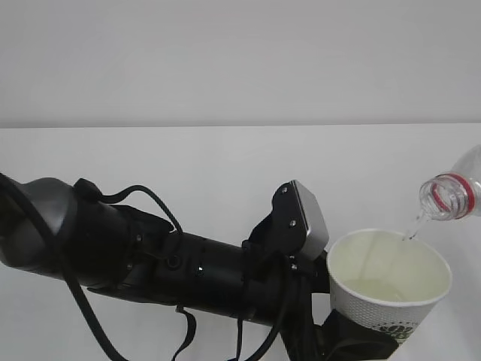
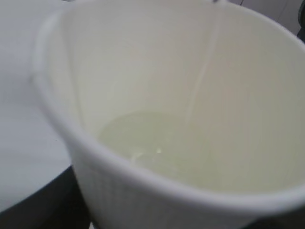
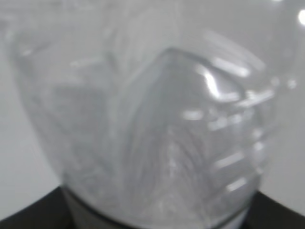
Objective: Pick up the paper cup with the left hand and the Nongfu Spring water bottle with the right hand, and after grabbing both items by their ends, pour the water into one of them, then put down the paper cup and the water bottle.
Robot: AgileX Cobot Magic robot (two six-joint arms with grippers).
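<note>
The bulky black left hand (image 1: 353, 338) grips the small white paper cup (image 1: 391, 289) low, keeping its mouth under the tilted clear plastic bottle (image 1: 455, 192); the right fingers' grip isn't visible.

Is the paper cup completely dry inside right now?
No, a pale pool of water lies at the bottom of the paper cup.

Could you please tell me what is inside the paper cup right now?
The paper cup holds a shallow pale pool of water at its bottom, fed by a thin stream from the tilted bottle. The cup's underside is hidden.
</note>
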